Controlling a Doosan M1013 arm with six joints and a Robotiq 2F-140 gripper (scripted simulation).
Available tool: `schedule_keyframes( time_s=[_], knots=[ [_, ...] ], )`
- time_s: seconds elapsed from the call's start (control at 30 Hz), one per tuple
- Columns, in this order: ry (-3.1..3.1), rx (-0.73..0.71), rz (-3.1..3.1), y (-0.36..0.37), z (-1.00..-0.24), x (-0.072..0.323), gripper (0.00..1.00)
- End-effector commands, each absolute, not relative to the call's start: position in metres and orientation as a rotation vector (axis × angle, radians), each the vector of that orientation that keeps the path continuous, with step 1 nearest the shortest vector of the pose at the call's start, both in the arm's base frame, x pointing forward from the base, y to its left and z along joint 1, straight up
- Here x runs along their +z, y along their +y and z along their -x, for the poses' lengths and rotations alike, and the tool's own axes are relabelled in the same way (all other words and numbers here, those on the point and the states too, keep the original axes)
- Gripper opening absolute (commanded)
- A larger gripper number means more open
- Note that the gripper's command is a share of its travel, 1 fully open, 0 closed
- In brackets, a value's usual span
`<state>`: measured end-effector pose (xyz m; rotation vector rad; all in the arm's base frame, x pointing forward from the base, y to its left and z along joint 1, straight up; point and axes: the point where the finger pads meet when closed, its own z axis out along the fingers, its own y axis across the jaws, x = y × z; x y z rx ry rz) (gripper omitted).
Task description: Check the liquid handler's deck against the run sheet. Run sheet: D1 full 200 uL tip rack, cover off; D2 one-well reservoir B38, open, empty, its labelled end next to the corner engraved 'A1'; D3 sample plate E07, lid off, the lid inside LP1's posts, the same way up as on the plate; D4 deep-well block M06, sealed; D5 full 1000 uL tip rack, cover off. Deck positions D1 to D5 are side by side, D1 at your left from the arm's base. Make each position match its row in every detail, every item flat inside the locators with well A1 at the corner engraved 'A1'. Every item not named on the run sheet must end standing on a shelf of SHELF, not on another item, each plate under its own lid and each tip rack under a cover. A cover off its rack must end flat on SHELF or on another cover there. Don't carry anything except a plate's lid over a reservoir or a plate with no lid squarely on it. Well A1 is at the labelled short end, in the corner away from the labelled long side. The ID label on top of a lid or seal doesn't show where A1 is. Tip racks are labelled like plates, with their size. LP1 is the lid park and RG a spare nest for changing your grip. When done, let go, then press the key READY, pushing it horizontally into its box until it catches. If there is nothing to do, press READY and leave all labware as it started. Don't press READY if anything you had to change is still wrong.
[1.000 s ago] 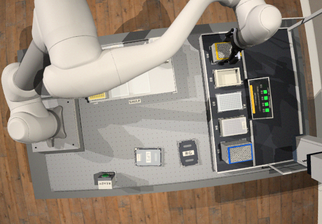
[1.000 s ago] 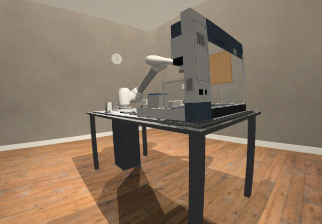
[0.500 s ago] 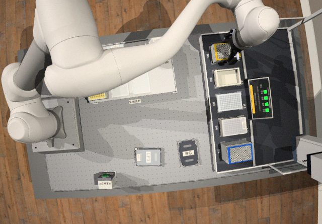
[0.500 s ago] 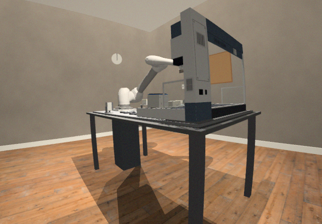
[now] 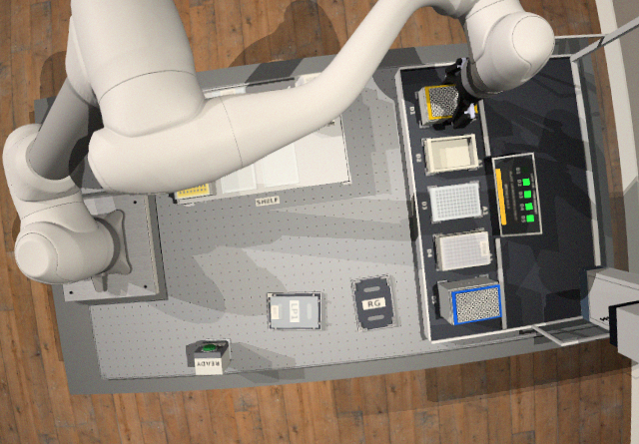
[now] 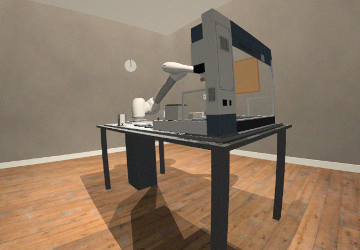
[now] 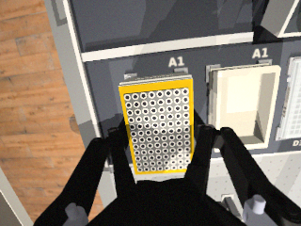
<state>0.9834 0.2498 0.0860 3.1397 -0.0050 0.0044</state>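
My gripper point(image 7: 159, 117) point(image 5: 460, 103) is shut on the yellow-rimmed tip rack point(image 7: 157, 127) point(image 5: 441, 101) at D1, one finger on each long side. The rack has no cover and its holes look full. It sits at or just above the D1 nest, below the engraved A1 mark point(image 7: 176, 61). The cream one-well reservoir point(image 5: 450, 154) point(image 7: 245, 105) is open and empty at D2. A lidless sample plate point(image 5: 454, 202) is at D3. The deep-well block point(image 5: 462, 249) is at D4. The blue-rimmed tip rack point(image 5: 475, 302) is uncovered at D5. A lid point(image 5: 294, 310) lies in LP1.
SHELF point(image 5: 315, 163) stands at the back left under my arm, with a yellow-labelled item point(image 5: 194, 191) at its near end. The RG nest point(image 5: 373, 303) is beside LP1. The READY key point(image 5: 208, 357) is at the front. The handler's gantry point(image 6: 217, 85) stands over the deck.
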Motion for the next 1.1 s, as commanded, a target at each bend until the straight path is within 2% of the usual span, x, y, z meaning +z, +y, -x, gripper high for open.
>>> schedule_keyframes(
  time_s=[0.0,1.07],
  knots=[
    [-0.005,0.008,-3.141,0.2500,-0.9838,0.0878,0.10],
    [-0.005,0.008,-3.141,0.2500,-0.9838,0.0812,0.10]
  ],
)
